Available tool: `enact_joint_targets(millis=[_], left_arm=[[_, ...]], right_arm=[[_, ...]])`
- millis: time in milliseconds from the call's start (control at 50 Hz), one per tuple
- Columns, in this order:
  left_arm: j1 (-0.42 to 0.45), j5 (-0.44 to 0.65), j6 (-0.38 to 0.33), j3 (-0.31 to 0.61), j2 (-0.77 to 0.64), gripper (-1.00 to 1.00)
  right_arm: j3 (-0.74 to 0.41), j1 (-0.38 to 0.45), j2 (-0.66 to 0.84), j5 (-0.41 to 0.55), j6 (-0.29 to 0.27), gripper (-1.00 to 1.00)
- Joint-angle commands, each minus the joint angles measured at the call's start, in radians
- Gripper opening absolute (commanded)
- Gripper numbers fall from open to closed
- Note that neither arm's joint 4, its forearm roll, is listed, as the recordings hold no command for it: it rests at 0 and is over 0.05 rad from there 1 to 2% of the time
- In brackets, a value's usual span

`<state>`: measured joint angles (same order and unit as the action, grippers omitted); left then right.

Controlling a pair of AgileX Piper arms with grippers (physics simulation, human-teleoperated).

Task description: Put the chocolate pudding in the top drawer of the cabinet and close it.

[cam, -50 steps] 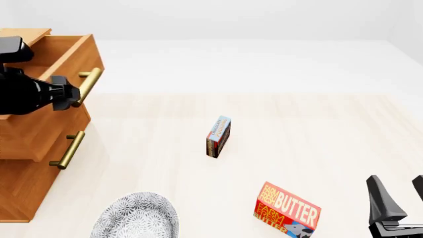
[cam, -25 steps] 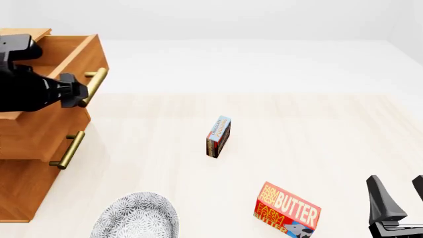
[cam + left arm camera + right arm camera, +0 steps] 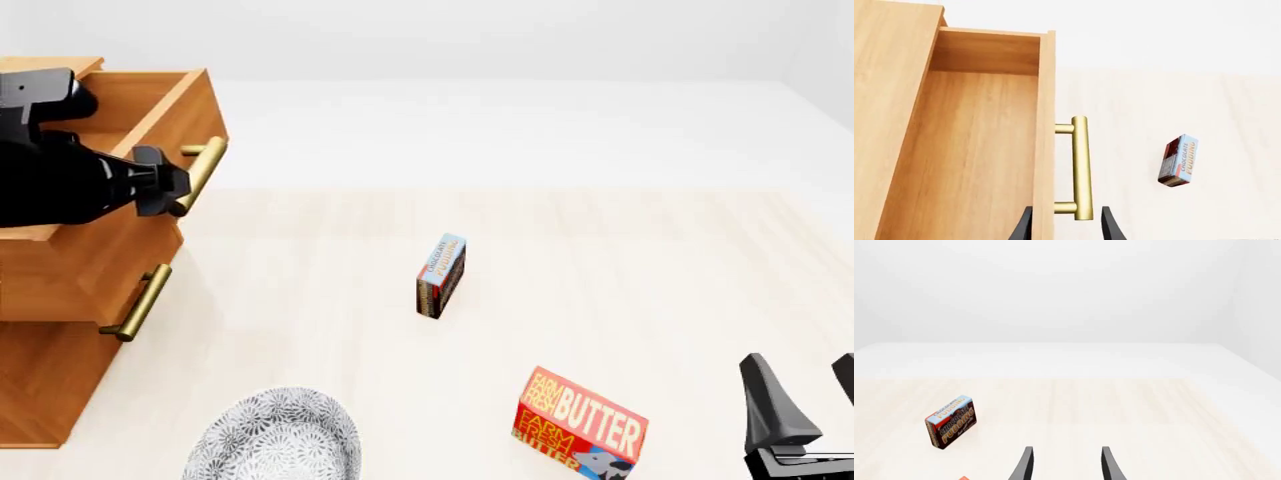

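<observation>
Compared with a second ago, the top drawer (image 3: pixel 127 130) stands further out of the cabinet (image 3: pixel 54 330): its front and brass handle (image 3: pixel 198 176) have moved toward the open table, and the left gripper (image 3: pixel 167 182) has travelled with them. In the left wrist view the two fingertips stand on either side of the lower end of the handle, so I judge that this gripper is open around the handle and is pulling, although the contact itself is partly hidden. This means the opening step is nearly done, and the drawer looks open enough to receive a small box. Inside the drawer I see only bare wood; nothing lies in it yet. The chocolate pudding (image 3: pixel 442 276) stands on its edge in the middle of the table, well apart from the cabinet and from both arms. The right gripper (image 3: pixel 801 412) waits at the near right corner, its fingers spread and holding nothing. A butter box (image 3: pixel 582 424) and a patterned bowl (image 3: pixel 274 438) lie near the front edge; the bowl's inside is not clearly visible.
</observation>
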<state>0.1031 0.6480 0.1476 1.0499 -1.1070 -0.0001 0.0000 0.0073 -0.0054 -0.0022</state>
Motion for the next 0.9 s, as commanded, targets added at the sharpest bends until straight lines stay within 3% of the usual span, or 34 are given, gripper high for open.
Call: enact_joint_targets(millis=[20,900], left_arm=[[0.022,-0.019,-0.013,-0.007,-0.019,1.00],[0.086,-0.083,0.012,0.001,-0.069,1.00]], right_arm=[[0.000,0.000,0.000,0.000,0.000,1.00],[0.000,0.000,0.000,0.000,0.000,1.00]])
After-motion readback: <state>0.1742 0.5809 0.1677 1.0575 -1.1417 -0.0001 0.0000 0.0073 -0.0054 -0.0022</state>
